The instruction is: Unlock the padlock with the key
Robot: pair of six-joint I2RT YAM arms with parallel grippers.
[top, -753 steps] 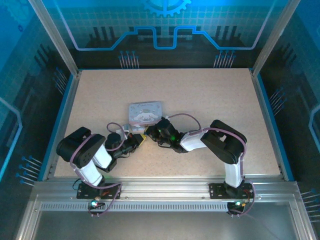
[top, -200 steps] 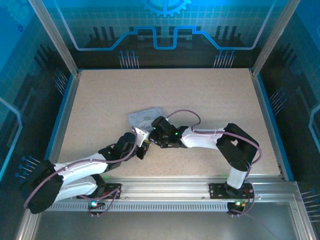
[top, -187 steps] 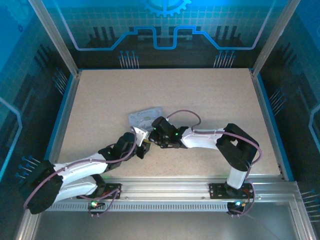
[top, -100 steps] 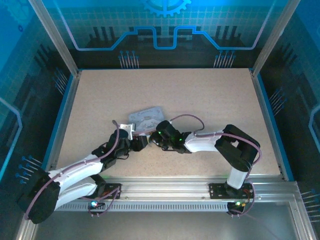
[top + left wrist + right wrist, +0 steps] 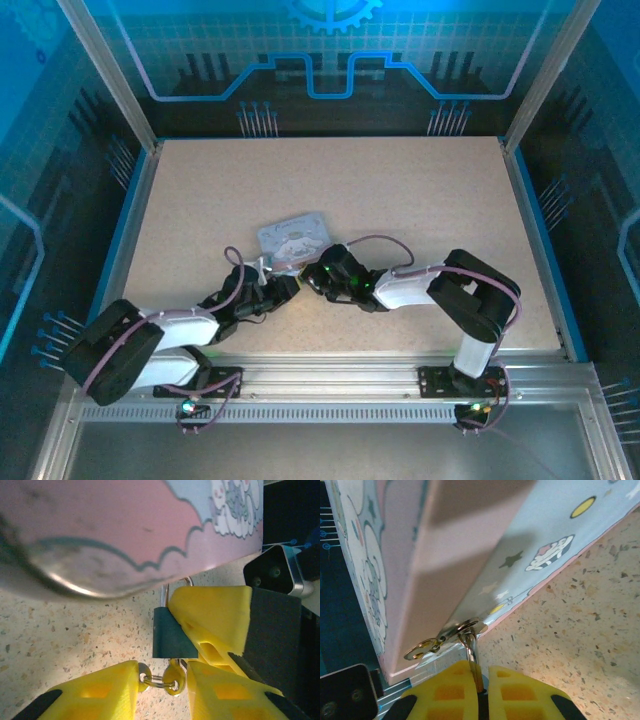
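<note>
While clamping padlock [image 5: 167, 640] in pressed-together right jaws, straddles seated-looking key [image 5: 173, 676] with part-spread left jaws: key-turn step. Next: pinch key, twist.

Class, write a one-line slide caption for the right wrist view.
Right gripper shut on the padlock hanging from the hasp of the cartoon tin.

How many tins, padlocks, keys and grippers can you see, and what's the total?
Tin: 1
Padlock: 1
Key: 2
Gripper: 2, the left gripper and the right gripper
Total: 6
</note>
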